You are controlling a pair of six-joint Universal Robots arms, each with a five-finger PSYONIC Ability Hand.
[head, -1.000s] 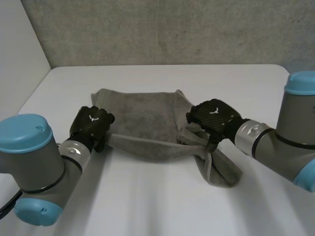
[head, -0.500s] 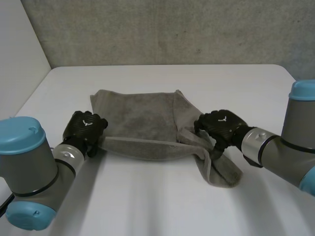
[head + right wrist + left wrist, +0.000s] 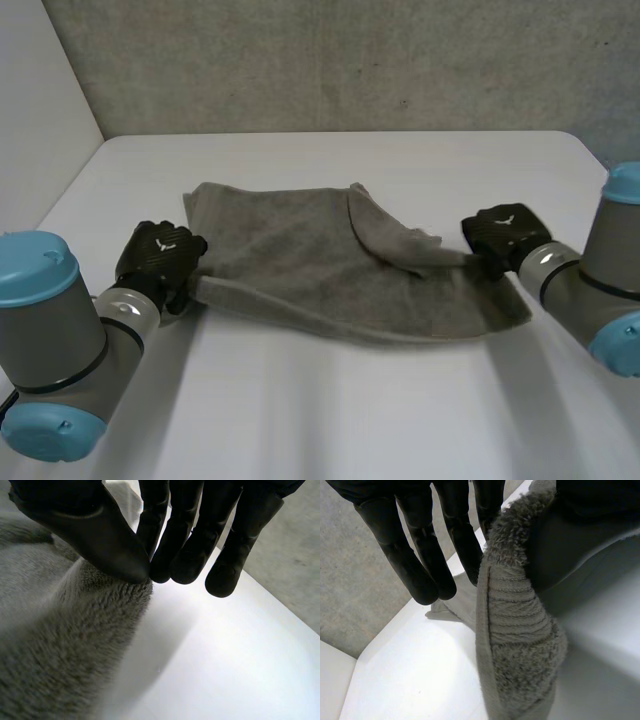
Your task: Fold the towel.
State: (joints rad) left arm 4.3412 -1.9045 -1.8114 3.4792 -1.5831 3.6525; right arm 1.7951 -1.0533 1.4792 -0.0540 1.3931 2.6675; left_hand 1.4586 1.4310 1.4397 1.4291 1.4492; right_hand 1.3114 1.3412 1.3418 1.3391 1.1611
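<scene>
The grey towel point(image 3: 300, 260) stretches across the middle of the frame on the white table point(image 3: 330, 410). At centre-left the left hand point(image 3: 160, 255) pinches its left corner; at centre-right the right hand point(image 3: 505, 232) pinches its right end.

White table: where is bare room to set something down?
Bare: the near strip of white table before the grey terry towel, and the strip behind it. Crowded: the middle, where left hand and right hand pinch its ends.

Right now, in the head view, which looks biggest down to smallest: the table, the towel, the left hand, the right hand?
1. the table
2. the towel
3. the left hand and the right hand look about alike, so I won't rank them.
</scene>
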